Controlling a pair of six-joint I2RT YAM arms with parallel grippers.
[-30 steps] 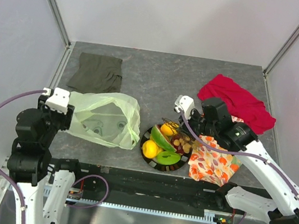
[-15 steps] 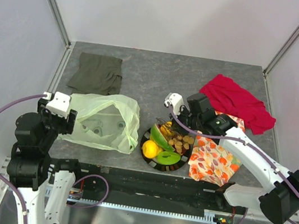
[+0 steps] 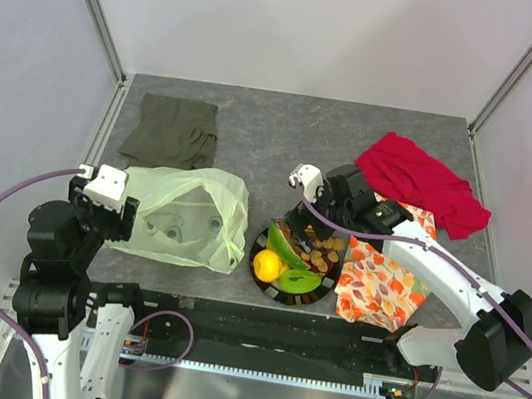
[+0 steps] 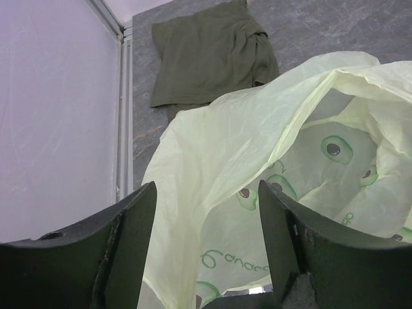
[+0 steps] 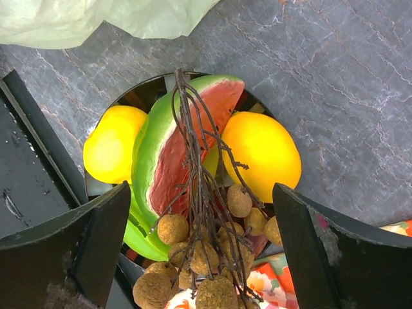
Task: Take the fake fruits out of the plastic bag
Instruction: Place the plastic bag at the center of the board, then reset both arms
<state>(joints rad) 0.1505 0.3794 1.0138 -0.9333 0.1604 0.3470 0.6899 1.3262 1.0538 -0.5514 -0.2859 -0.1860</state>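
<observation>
The pale yellow-green plastic bag [image 3: 188,213] lies crumpled left of centre, mouth toward the plate. My left gripper [image 3: 118,220] is at its left end; in the left wrist view its jaws [image 4: 206,190] stand apart with a fold of the bag [image 4: 257,167] between them, unpinched. The fake fruits fill a black plate [image 3: 271,293]: lemon [image 3: 266,263], melon slice [image 3: 289,247], green piece [image 3: 299,281], brown cluster [image 3: 323,254]. My right gripper [image 3: 305,224] hangs open over the plate. Between its fingers [image 5: 201,193] the cluster [image 5: 212,251] rests across the melon slice [image 5: 167,148], beside a yellow-orange fruit [image 5: 261,154].
An olive-grey folded cloth [image 3: 170,131] lies at the back left, a red cloth [image 3: 421,179] at the back right. An orange-flowered cloth [image 3: 384,284] lies right of the plate. A black rail [image 3: 257,320] runs along the near edge; frame posts stand at the far corners.
My right gripper carried the brown cluster left over the plate and opened; the cluster now lies on the fruits. The left gripper's jaws widened slightly at the bag.
</observation>
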